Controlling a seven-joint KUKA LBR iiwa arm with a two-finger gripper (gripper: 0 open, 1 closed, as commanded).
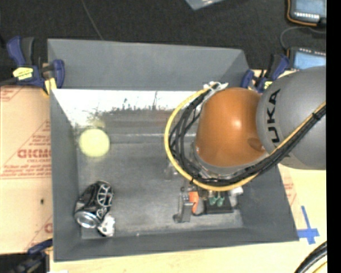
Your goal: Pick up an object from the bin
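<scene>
My gripper (183, 211) is low over the bin floor near the front wall, right of the middle, mostly hidden under the arm's wrist. Nothing lies close to it. A crushed black drink can (94, 205) with a silver end lies in the front left corner, well to the gripper's left. A small white piece (106, 227) lies against the can's near side. A pale yellow-green ball (94, 143) rests by the left wall, farther back.
The arm with its orange dome and looped cables covers the right half of the bin. Bare grey floor stretches between the gripper and the things on the left.
</scene>
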